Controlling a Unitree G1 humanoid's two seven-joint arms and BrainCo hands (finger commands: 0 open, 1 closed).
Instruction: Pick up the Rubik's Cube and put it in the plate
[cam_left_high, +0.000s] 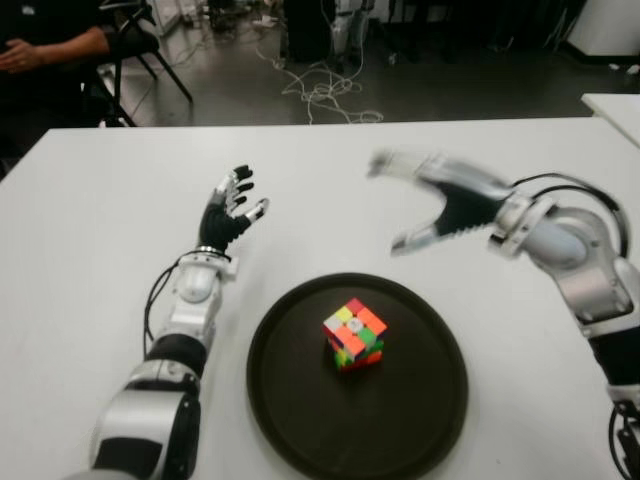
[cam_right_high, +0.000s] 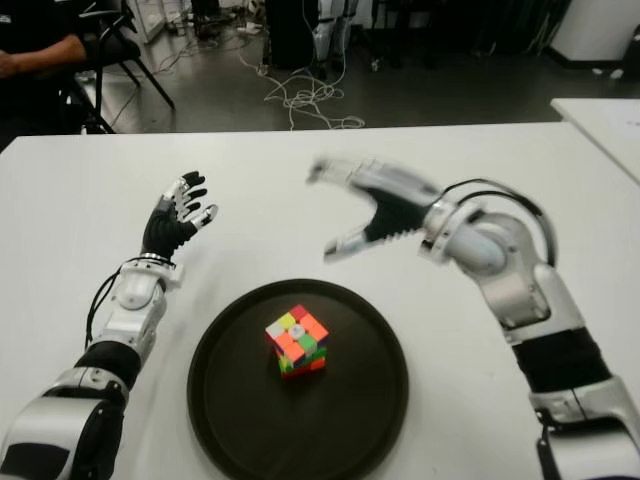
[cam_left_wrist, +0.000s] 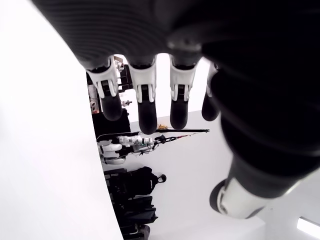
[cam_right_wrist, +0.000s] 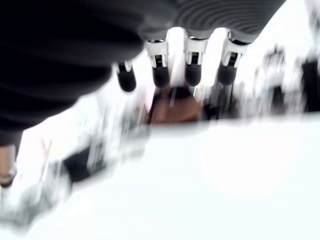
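You're looking at the Rubik's Cube (cam_left_high: 355, 334) sitting inside the plate (cam_left_high: 290, 400), one corner pointing toward you (no long axis). Right hand (cam_left_high: 440, 205) is hovering beyond the plate, fingers spread, empty. Left hand (cam_left_high: 230, 212) is idling open left of it.

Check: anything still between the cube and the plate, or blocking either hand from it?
Nothing visible. The Rubik's Cube already sits inside the plate. The right hand, open, is above the table beyond the plate; the left hand, open, is to its left.
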